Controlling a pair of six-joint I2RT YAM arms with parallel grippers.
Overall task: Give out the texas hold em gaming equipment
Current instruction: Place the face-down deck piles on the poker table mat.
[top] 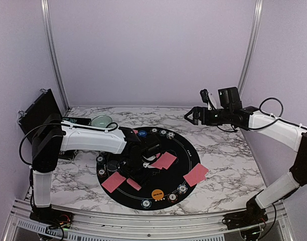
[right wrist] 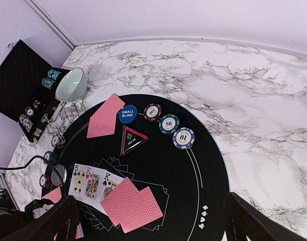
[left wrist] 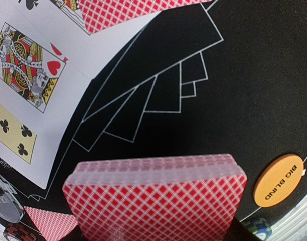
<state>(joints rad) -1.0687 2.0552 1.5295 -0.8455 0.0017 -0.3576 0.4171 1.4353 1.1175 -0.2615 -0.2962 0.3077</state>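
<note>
Red-and-white lattice-backed deck (left wrist: 158, 201), black mat (right wrist: 173, 165) with thin white outlines, white desk (right wrist: 254, 85) grey-veined marble, orange disc (left wrist: 279, 179), blue disc (right wrist: 127, 113), red-edged black triangle marker (right wrist: 132, 139), teal bowl (right wrist: 70, 84).

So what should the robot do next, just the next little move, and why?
Probably open the left gripper to let go of the deck on the mat: the right gripper hangs open and empty beyond the black mat's right edge, while the left gripper holds that red-backed deck low over the mat.
</note>
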